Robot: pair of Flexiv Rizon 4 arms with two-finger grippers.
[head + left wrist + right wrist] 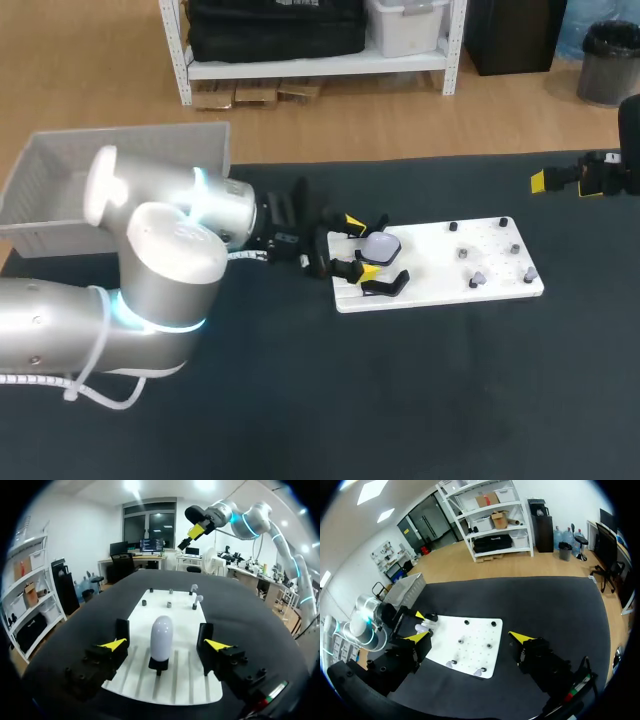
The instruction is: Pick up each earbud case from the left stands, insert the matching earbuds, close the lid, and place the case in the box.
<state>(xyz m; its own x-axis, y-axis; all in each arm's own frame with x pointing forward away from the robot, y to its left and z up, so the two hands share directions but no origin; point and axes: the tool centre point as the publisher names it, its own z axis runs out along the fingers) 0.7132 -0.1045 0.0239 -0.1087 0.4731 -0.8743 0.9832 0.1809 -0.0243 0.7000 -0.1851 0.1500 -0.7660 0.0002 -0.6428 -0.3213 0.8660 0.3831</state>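
Earbud case: upright on its stand at the left end of the white board.
Left end effector: open, one finger on either side of the case, neither touching it.
Right end effector: open, holding nothing, raised well to the right of the board.
Box: on the counter, well left of the board.
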